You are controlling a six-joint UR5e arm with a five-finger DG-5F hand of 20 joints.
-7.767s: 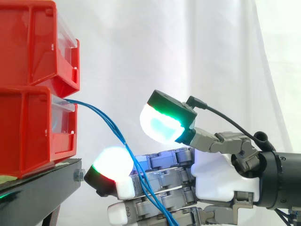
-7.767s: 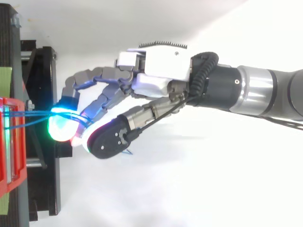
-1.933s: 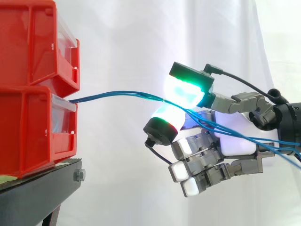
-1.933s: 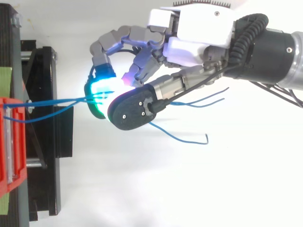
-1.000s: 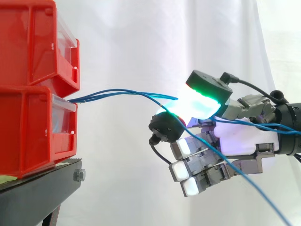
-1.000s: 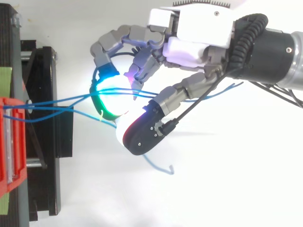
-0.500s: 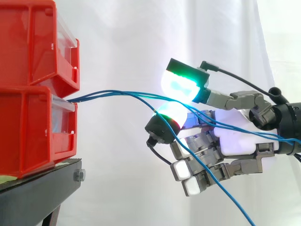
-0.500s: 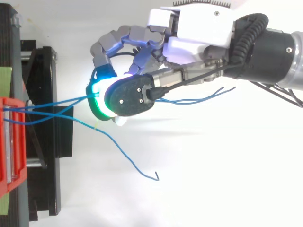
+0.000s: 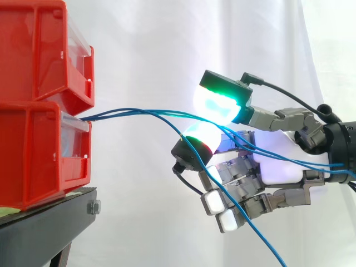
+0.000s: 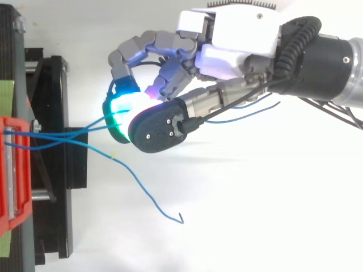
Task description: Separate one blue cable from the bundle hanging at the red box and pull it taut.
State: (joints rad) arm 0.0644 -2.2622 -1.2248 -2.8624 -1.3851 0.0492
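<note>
Robot hand [image 9: 278, 167] pinches two blue cables [image 9: 139, 110] between its pads [image 9: 214, 105], loose cable [image 10: 136, 179] drooping below.

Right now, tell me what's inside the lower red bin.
Blue cables emerge from the lower red bin; their ends and any other contents are hidden behind its wall.

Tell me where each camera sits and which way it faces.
Side view: beside the work at its height, looking level across at the red bins; the hand enters from the right.
Top view: above, looking down; hand and arm enter from the right.
Shared: the hand curled round the blue cables running from the bins.
</note>
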